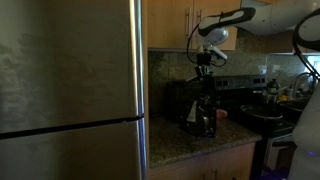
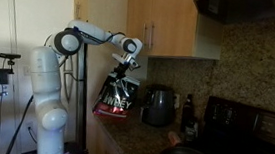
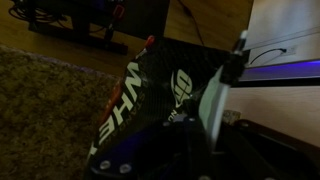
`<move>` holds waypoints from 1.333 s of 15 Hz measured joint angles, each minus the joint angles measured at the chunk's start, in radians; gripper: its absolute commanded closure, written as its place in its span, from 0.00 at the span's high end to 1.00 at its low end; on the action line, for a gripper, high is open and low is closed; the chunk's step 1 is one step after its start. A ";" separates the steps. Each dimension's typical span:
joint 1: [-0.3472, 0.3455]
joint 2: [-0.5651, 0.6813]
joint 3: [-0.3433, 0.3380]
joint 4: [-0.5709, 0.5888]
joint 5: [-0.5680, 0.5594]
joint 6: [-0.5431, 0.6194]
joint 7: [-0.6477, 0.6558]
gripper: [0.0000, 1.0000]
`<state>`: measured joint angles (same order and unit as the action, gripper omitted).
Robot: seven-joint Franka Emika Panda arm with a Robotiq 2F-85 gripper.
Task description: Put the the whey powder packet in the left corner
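My gripper (image 1: pixel 206 68) is shut on the top edge of the whey powder packet (image 1: pixel 203 112), a dark glossy pouch with red-orange marking and white lettering. The packet hangs upright below the gripper in both exterior views (image 2: pixel 116 97), with its lower edge close to the speckled granite counter (image 1: pixel 180 145); I cannot tell if it touches. In the wrist view the packet (image 3: pixel 130 100) fills the middle, with a finger of the gripper (image 3: pixel 205 110) over its top. The left corner (image 1: pixel 158 122), between the grey fridge (image 1: pixel 70 90) and the backsplash, lies left of the packet.
A black air fryer (image 1: pixel 178 100) stands on the counter between the packet and the corner; it also shows in an exterior view (image 2: pixel 158 106). A stove with a dark pan (image 1: pixel 262 115) is to the right. Wooden cabinets (image 2: pixel 172 25) hang overhead.
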<state>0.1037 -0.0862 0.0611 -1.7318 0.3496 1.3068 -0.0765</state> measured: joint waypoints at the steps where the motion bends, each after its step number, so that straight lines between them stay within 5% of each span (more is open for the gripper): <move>1: 0.001 0.011 0.000 0.003 0.003 0.000 -0.007 0.00; 7: 0.015 0.101 0.031 0.013 0.014 0.099 -0.015 0.00; 14: 0.061 0.351 0.093 0.263 0.055 0.356 -0.015 0.00; 20: 0.078 0.384 0.124 0.364 0.046 0.386 -0.057 0.01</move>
<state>0.1818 0.2981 0.1852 -1.3682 0.3952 1.6929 -0.1334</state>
